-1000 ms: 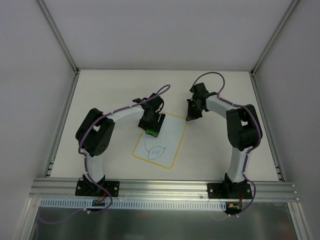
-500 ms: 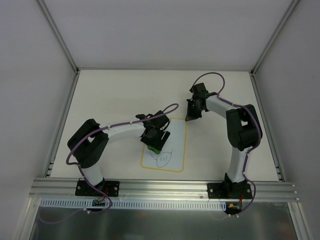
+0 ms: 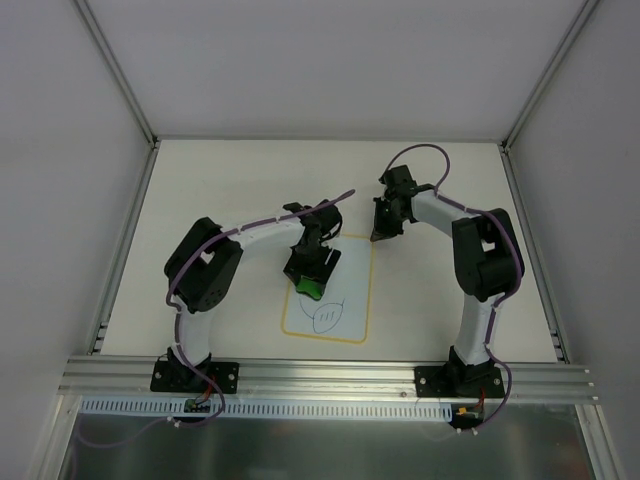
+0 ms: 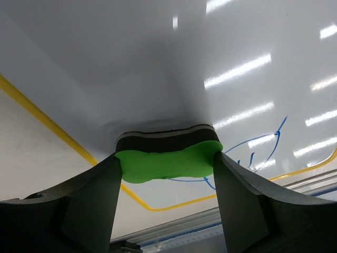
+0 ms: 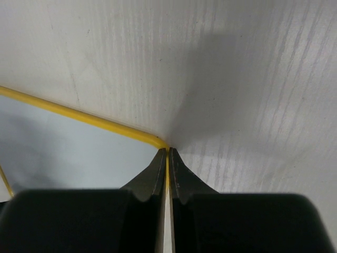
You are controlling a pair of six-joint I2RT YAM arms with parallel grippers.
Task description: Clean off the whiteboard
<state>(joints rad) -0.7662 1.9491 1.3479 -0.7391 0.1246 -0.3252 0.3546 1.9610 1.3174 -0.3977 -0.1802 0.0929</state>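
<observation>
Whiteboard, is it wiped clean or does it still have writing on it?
Not clean: blue pen lines show on the whiteboard, beside the green eraser in the left gripper.

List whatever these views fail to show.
- Top view: the left pincer and eraser cover the whiteboard under them; ink there unknown.
- Left wrist view: a finger cuts off the blue scribble; the eraser's underside is hidden.
- Right wrist view: most of the whiteboard is out of frame.
</observation>
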